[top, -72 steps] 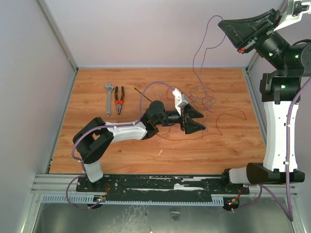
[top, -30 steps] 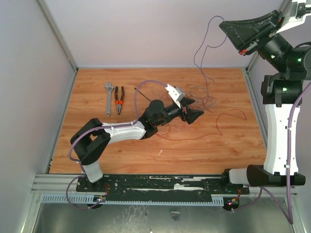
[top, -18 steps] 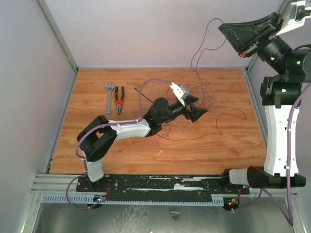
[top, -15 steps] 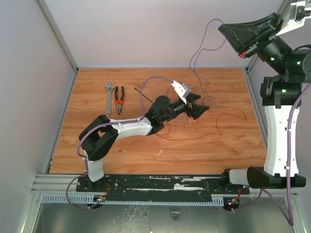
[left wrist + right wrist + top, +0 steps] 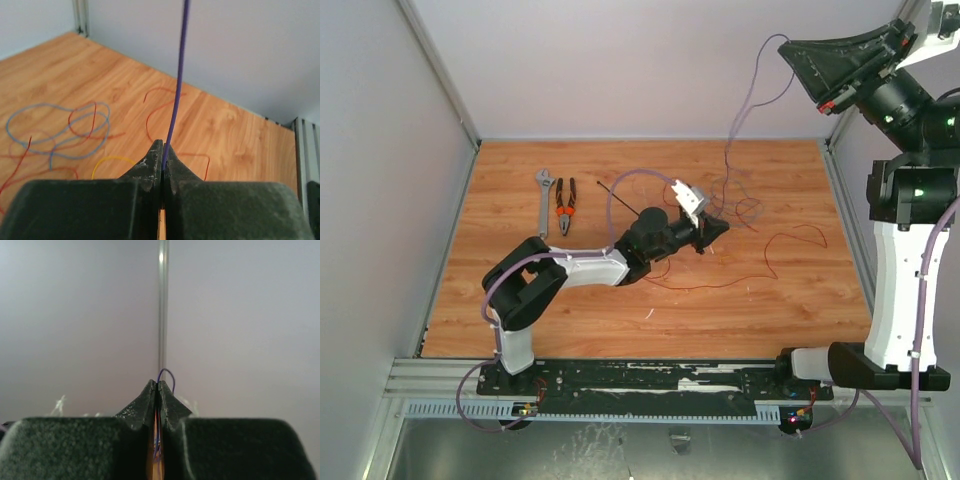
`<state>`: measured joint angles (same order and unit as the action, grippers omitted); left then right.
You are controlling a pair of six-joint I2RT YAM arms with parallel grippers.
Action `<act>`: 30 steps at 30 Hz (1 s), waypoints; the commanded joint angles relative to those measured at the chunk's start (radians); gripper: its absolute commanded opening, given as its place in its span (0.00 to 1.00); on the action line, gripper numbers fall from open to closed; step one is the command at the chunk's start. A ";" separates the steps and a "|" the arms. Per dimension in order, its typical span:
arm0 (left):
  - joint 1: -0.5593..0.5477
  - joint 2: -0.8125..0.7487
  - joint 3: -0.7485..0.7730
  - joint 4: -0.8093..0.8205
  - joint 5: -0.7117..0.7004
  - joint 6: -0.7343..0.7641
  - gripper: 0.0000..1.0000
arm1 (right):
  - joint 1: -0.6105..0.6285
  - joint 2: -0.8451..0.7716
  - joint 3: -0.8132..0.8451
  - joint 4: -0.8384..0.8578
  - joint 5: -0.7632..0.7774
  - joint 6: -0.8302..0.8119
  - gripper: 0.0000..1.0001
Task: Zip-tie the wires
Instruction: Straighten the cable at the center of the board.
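Note:
The wires [image 5: 772, 262] lie loose on the wooden table, thin red and bluish strands; the left wrist view shows blue, red and yellow loops [image 5: 56, 126] on the wood. One long purple wire [image 5: 727, 150] rises from the table to the upper right. My left gripper [image 5: 720, 225] is shut on it low down, and the strand [image 5: 175, 100] runs straight up out of the tips [image 5: 163, 145]. My right gripper [image 5: 786, 46] is held high and shut on the wire's top end [image 5: 170, 376]. The zip tie [image 5: 619, 196] lies flat behind the left arm, untouched.
A grey wrench [image 5: 545, 201] and orange-handled pliers [image 5: 565, 208] lie side by side at the table's back left. Grey walls close in the table on three sides. The right arm's white column [image 5: 900, 260] stands at the right edge.
My left gripper was open and has shut on the purple wire. The right gripper has shifted up and right, pulling the wire straighter.

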<state>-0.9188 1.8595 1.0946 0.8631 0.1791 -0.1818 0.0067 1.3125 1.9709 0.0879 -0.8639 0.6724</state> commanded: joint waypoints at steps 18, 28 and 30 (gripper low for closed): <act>0.165 -0.502 0.190 -0.734 -0.438 0.304 0.00 | -0.007 -0.148 -0.501 -0.541 0.595 -0.607 0.00; 0.165 -0.567 0.407 -0.754 -0.518 0.378 0.00 | -0.007 -0.178 -0.803 -0.517 0.673 -0.618 0.00; 0.166 -0.586 0.438 -0.727 -0.510 0.356 0.00 | -0.007 -0.172 -0.863 -0.499 0.695 -0.606 0.00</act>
<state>-0.7540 1.3258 1.4567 0.1154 -0.3187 0.1741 0.0044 1.1294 1.2091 -0.4484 -0.1734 0.0635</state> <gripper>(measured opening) 0.019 0.007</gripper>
